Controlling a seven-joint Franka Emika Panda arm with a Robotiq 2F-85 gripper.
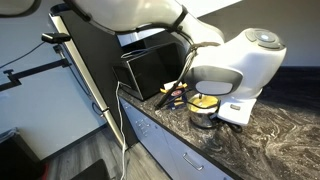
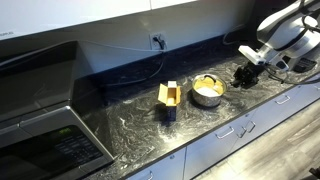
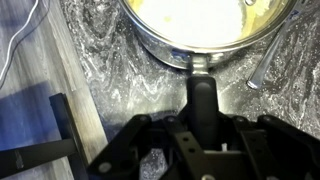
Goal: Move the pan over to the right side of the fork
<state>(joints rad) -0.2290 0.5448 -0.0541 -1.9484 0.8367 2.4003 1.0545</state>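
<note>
Pan [image 3: 200, 25] near counter edge [image 3: 85, 100], handle [image 3: 203, 95] between tool [image 3: 205, 135] fingers

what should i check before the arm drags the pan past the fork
1. Handle lined up with gripper: ok, in the wrist view the pan's dark handle runs straight in between the fingers.
2. Grip closed on the handle: ok, the fingers are closed on it.
3. Pan upright on the counter: ok.
4. Fork located: ok, the fork lies beside the pan's rim in the wrist view.
5. Small box clear of the pan: ok, it stands apart.
6. Free counter beyond the fork: ok, the counter there is clear.
</note>
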